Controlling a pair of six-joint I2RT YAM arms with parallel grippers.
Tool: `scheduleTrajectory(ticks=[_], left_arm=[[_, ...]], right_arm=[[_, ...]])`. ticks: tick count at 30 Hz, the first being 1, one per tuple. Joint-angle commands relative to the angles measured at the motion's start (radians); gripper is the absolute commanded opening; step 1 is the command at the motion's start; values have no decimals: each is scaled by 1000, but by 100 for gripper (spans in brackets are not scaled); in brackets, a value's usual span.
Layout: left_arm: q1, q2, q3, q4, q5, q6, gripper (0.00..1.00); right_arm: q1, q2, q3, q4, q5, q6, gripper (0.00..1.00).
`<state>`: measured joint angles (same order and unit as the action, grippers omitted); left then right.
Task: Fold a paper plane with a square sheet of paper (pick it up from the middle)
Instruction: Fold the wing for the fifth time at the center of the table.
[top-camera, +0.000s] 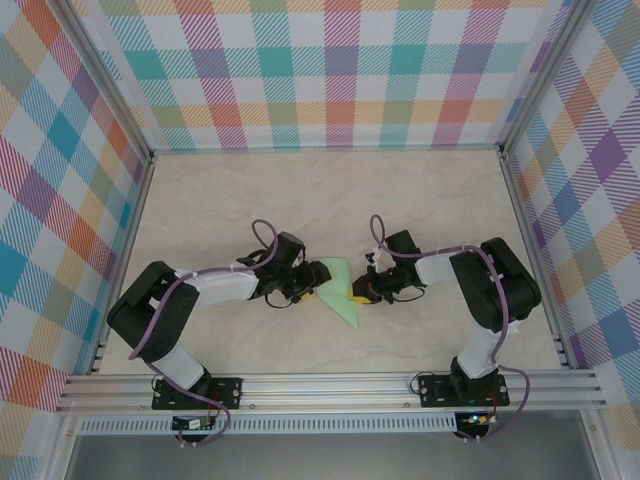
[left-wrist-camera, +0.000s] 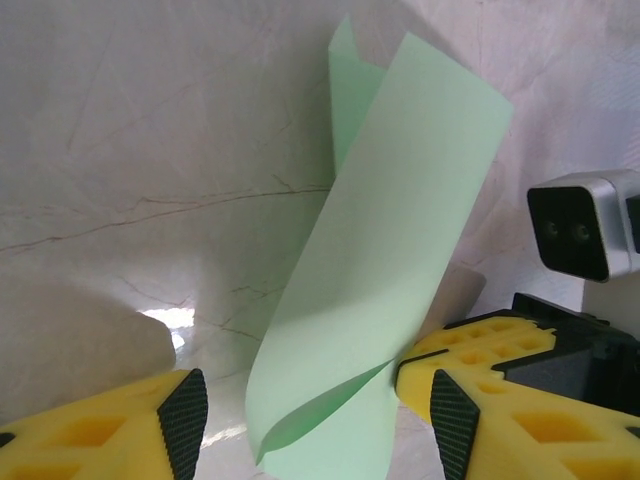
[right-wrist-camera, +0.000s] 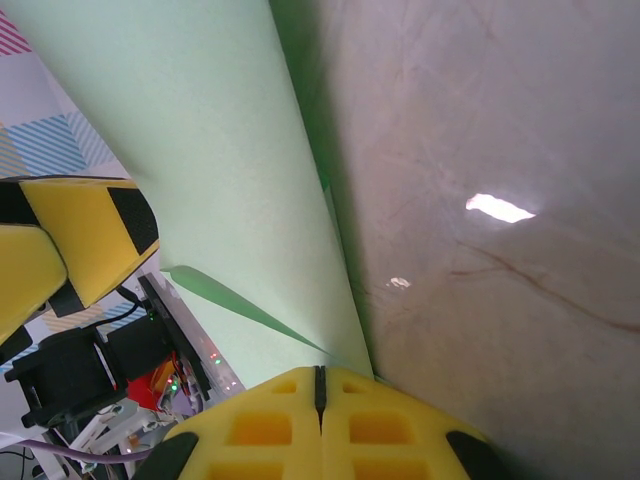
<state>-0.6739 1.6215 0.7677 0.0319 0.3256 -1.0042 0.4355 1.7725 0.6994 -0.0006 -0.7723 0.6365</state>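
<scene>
**Half-folded sheet hangs on a single pinch**

The square sheet of paper (top-camera: 338, 288) stands curled over on itself above the table (top-camera: 200, 200), midway between left and right and towards the near side. The right gripper (right-wrist-camera: 320, 405) is clamped tight on one edge of it. The left gripper (left-wrist-camera: 320, 425) straddles the loose loop with its jaws apart, gripping nothing. If the left closes off-line, I'd expect a crooked crease, because the layers don't look aligned. A sideways tug could slip or tear the thin sheet at the pinch.

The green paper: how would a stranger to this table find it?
Look at the marble tabletop, midway between the two arms. The green paper stands there half folded between the left claw and right claw; it is the only pale mint thing.
</scene>
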Motion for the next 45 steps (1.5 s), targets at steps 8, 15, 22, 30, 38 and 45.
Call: scheduleTrajectory(ticks=[8, 15, 22, 30, 38, 45], left_arm=[[-9, 44, 17, 104, 65, -23, 56], [0, 51, 9, 148, 85, -35, 45], [30, 69, 7, 193, 142, -28, 41], [64, 110, 44, 173, 192, 3, 33], [77, 117, 64, 112, 163, 17, 1], [76, 43, 26, 65, 79, -3, 0]], right_arm=[[-12, 48, -36, 1, 52, -4, 5], [-15, 44, -30, -26, 63, -18, 5], [-17, 53, -22, -49, 74, -40, 6], [-17, 62, -14, -59, 84, -46, 6], [-16, 29, 5, -56, 66, -31, 11], [-13, -168, 22, -76, 67, -15, 27]])
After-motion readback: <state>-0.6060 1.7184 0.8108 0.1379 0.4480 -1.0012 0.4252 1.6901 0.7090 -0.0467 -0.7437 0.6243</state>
